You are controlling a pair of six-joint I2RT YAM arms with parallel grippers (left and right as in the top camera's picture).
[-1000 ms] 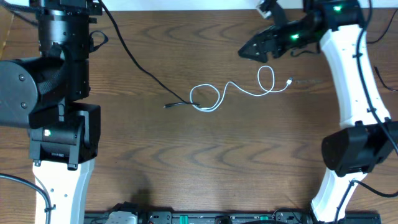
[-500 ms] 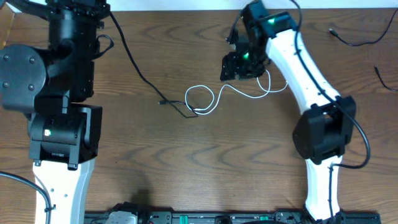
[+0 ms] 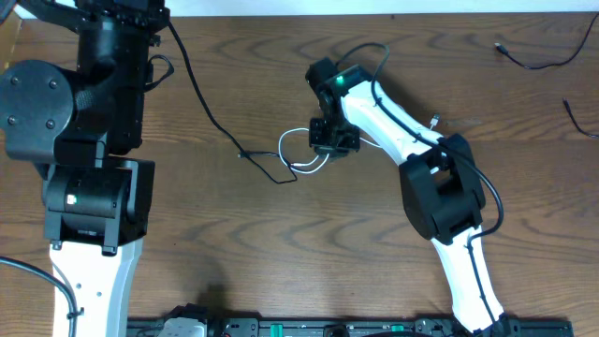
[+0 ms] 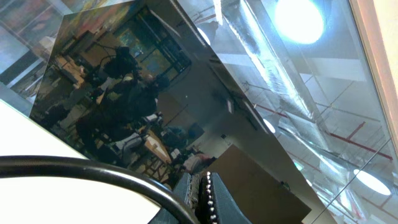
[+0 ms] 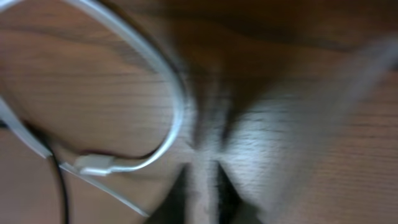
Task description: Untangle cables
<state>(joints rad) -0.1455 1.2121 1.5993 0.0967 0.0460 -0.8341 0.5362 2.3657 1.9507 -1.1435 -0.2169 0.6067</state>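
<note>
The white cable [image 3: 284, 147] lies in a loop at the table's centre, and its far plug [image 3: 436, 119] shows past my right arm. The thin black cable [image 3: 265, 168] crosses under that loop and runs up toward my left arm. My right gripper [image 3: 325, 143] is low over the loop's right side. In the blurred right wrist view its fingers [image 5: 205, 171] stand shut just right of the white cable [image 5: 171, 93] and its plug [image 5: 93, 165], with nothing seen between them. My left gripper [image 4: 208, 199] is shut on the black cable and aimed at the ceiling.
Two other thin black cords lie at the far right, one at the back [image 3: 538, 62] and one near the edge [image 3: 576, 114]. The left arm's bulky body [image 3: 89, 140] fills the table's left side. Equipment lines the front edge [image 3: 281, 328].
My right arm swung from the back right to the centre, over the white loop, and its jaws closed. The loop and the black cable shifted slightly left. The left arm barely moved.
</note>
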